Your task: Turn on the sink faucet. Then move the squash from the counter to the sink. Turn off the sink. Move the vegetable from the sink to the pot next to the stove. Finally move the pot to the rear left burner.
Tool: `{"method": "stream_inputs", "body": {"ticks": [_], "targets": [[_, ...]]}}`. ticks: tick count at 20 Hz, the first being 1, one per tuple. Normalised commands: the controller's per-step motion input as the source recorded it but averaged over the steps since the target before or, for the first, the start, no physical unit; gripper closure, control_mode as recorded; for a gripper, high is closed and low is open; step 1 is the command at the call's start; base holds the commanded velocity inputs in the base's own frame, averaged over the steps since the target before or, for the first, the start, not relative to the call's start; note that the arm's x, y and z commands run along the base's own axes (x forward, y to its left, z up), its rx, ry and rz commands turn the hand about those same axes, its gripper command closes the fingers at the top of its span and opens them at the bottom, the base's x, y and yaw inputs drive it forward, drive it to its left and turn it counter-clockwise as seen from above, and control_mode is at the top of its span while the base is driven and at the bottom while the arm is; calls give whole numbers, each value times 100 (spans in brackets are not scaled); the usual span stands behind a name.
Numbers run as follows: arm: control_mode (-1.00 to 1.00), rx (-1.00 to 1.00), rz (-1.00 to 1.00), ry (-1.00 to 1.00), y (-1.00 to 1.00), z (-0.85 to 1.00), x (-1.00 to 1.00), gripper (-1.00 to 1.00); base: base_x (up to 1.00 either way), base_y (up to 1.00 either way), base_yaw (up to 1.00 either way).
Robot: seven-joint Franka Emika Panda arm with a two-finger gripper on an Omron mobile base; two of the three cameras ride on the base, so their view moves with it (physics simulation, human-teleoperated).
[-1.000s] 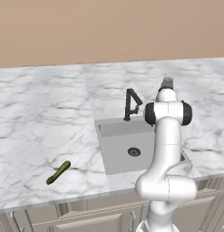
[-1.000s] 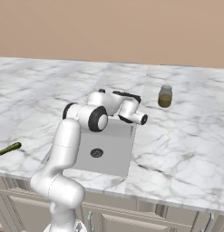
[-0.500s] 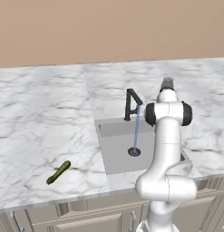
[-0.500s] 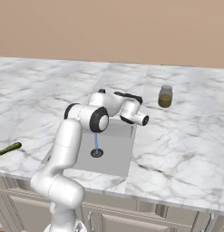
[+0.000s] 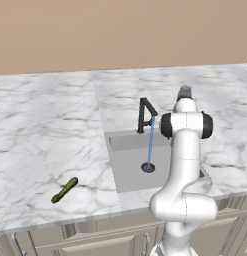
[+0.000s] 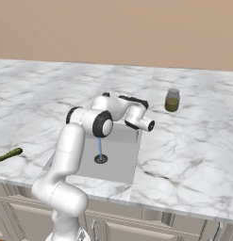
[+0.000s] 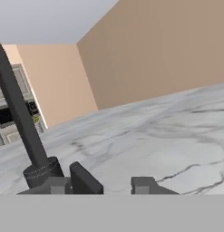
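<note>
Squash [image 5: 64, 190] lies diagonally on desk [image 5: 40, 145], well left of sink [image 5: 132, 170]; pincer [image 7: 113, 183], narrowly parted and empty, is parked beside faucet [image 5: 144, 115].

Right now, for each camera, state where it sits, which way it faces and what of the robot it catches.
Left base view: behind the arm's left, looking down at the sink, running sink faucet and squash; the arm rises lower right.
Right base view: behind its right, on the same sink and squash; the arm rises lower left.
Hand view: at the gripper, skimming the counter past the faucet post; fingertips show.
Both base views share sink, water and squash.
</note>
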Motion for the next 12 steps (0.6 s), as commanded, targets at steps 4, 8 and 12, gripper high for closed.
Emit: {"method": "stream_inputs", "body": {"ticks": [4, 8, 12], "targets": [[-100, 0, -1, 0, -3, 34, -23, -100, 0, 0, 0], [-100, 0, -2, 0, -8, 36, -21, -100, 0, 0, 0], [-100, 0, -2, 0, -12, 32, -25, -100, 0, 0, 0]]}}
